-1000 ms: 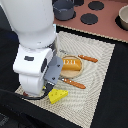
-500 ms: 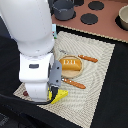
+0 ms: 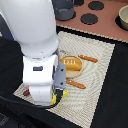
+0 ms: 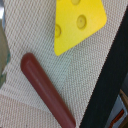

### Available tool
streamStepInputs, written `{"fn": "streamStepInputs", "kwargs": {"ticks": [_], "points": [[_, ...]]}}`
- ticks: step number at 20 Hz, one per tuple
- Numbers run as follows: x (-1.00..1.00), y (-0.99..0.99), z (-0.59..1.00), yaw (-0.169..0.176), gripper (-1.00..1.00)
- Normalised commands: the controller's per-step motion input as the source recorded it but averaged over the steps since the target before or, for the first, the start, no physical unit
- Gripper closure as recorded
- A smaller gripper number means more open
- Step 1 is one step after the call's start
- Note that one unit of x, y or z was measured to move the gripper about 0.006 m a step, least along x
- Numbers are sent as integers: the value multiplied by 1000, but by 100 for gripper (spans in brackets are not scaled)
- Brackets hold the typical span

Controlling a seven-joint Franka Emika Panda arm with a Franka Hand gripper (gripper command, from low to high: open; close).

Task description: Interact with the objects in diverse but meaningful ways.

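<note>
The exterior view shows my white arm standing over the near corner of the woven mat (image 3: 100, 75). My gripper (image 3: 56, 98) points down at the yellow cheese wedge (image 3: 61, 94), of which only an edge shows beside the hand; its fingers are hidden. One end of the reddish-brown sausage (image 3: 26, 93) sticks out on the exterior view's left of the arm. The orange-brown bread loaf (image 3: 71, 63) lies on a pale plate mid-mat. In the wrist view the cheese wedge (image 4: 77, 22) and sausage (image 4: 47, 90) lie close together on the mat, with no fingers showing.
Two orange-handled utensils (image 3: 88, 58) (image 3: 76, 84) lie beside the bread. At the back is a stove top with dark burners (image 3: 90, 19), a grey pot (image 3: 64, 8) and a bowl (image 3: 123, 18). The mat's edge meets a black surface (image 4: 117, 60).
The arm has shifted slightly and come lower over the mat's near corner, hiding more of the cheese wedge. The bread and utensils have not moved.
</note>
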Motion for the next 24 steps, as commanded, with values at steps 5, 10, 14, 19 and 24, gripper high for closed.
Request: {"fn": "streamStepInputs", "kwargs": {"ticks": [5, 10, 14, 19, 24], "points": [[734, -241, 111, 24, -100], [561, -273, -58, 15, -100], [435, -143, -44, 9, -100], [390, -11, 0, 4, -100], [293, 0, 0, 15, -100]]}}
